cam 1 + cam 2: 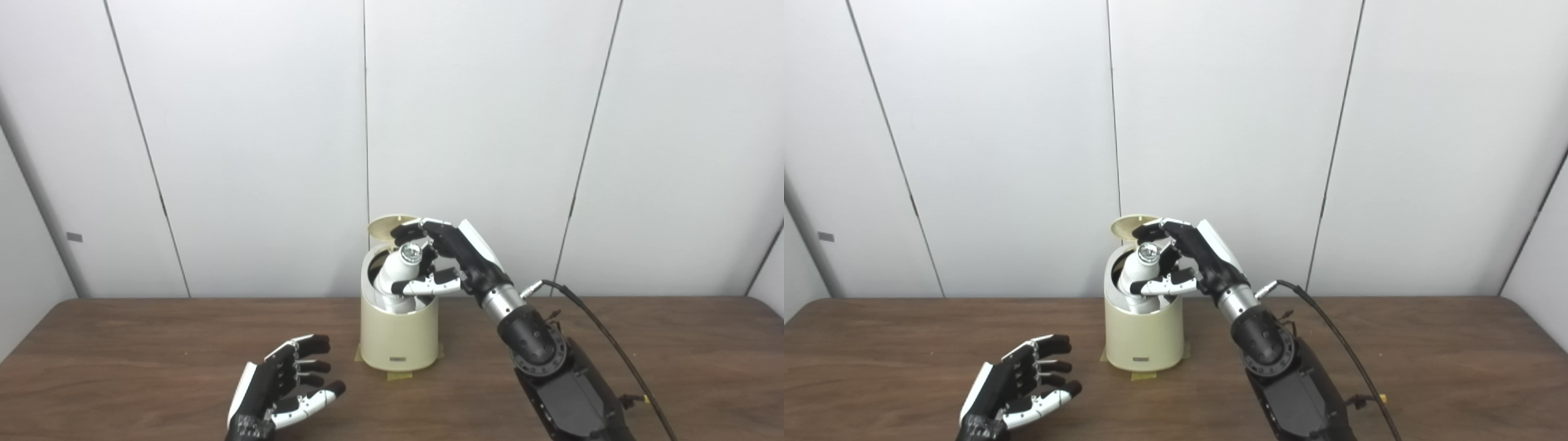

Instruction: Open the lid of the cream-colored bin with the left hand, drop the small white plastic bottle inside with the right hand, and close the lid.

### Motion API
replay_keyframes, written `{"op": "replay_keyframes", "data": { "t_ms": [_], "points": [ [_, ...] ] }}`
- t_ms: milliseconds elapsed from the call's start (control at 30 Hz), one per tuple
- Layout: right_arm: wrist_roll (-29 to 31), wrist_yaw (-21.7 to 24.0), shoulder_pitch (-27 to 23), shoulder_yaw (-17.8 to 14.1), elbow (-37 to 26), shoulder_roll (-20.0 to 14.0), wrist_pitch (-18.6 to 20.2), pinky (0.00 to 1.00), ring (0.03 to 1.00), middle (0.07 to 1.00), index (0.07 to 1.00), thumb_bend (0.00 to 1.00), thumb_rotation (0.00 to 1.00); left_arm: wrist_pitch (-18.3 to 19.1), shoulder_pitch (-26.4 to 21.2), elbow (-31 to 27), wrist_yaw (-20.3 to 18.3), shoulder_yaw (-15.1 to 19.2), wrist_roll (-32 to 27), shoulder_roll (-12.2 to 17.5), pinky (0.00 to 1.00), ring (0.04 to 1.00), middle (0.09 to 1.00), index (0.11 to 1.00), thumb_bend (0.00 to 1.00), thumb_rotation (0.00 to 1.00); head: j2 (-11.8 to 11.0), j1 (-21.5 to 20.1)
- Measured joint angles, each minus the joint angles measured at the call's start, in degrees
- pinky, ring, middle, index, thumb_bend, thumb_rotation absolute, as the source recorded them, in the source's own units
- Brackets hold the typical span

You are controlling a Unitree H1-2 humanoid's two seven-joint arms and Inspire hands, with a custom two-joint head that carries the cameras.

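The cream-colored bin [398, 340] stands in the middle of the table with its lid [392, 225] swung up at the back. A small white plastic bottle [397, 269] with a metallic cap leans in the bin's mouth, its lower end inside. My right hand [444, 257] reaches over the bin from the right, fingers and thumb curled around the bottle. My left hand [285, 383] hovers low over the table, front left of the bin, with fingers apart and nothing in it.
The brown wooden table [674, 361] runs across the view, with white wall panels behind. Yellow tape marks [398, 375] sit at the bin's base. A black cable [600, 331] loops off my right forearm.
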Motion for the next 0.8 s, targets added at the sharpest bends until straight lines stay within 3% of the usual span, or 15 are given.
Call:
{"op": "replay_keyframes", "data": {
  "t_ms": [433,467,533,800],
  "points": [
    [0.0,1.6,0.6,0.0,-1.5,-0.1,0.4,0.42,0.462,0.678,0.683,0.53,0.0,0.1,0.0,-0.2,0.0,-0.3,0.0,0.0,0.62,0.673,0.755,0.75,0.69,0.02,0.3,0.0],
    [0.0,1.9,0.7,0.0,-1.8,-0.1,0.9,0.42,0.503,0.691,0.699,0.68,0.01,0.2,0.0,-0.3,-0.1,-0.3,0.0,0.0,0.61,0.669,0.755,0.75,0.69,0.02,0.3,-0.1],
    [0.0,2.6,1.1,0.0,-2.9,-0.1,2.4,0.42,0.528,0.713,0.723,0.78,0.03,0.3,0.0,-0.4,-0.1,-0.3,0.0,0.0,0.6,0.667,0.756,0.75,0.69,0.01,0.4,-0.2],
    [0.0,3.2,1.4,0.0,-4.0,-0.1,4.7,0.44,0.557,0.755,0.751,0.82,0.02,0.3,0.0,-0.4,-0.5,-0.2,-0.2,0.0,0.6,0.663,0.754,0.747,0.69,0.0,0.5,-0.3]
  ]
}}
